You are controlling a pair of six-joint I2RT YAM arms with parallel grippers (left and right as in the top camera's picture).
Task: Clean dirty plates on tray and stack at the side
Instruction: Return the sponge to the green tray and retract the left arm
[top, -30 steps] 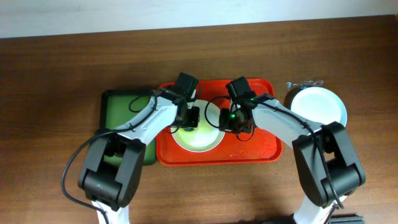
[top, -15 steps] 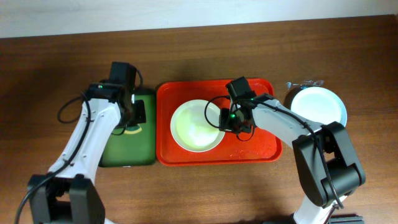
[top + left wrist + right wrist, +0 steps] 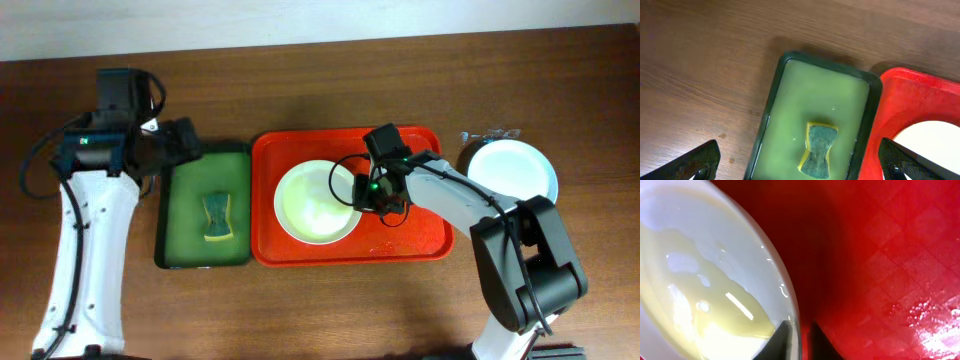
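Observation:
A pale plate (image 3: 316,201) with a wet sheen lies in the red tray (image 3: 420,250). My right gripper (image 3: 370,195) sits at its right rim. In the right wrist view the gripper (image 3: 801,340) is slightly open at the plate (image 3: 705,270), one finger inside the rim and one outside over the tray (image 3: 890,255). My left gripper (image 3: 188,140) hangs open and empty above the table, at the far left corner of the green tray. In the left wrist view that gripper (image 3: 802,162) spans the sponge (image 3: 819,150) far below, with the plate's edge (image 3: 935,145) at lower right.
The dark green tray (image 3: 185,200) holds greenish water and a yellow-green sponge (image 3: 216,218). A white plate (image 3: 512,170) rests on the table right of the red tray, on top of something darker. Something small and crumpled (image 3: 490,135) lies behind it.
My left arm has swung left from the plate to the green tray and beyond. It has let go of the sponge, which now lies in the green tray. The right arm has stayed put.

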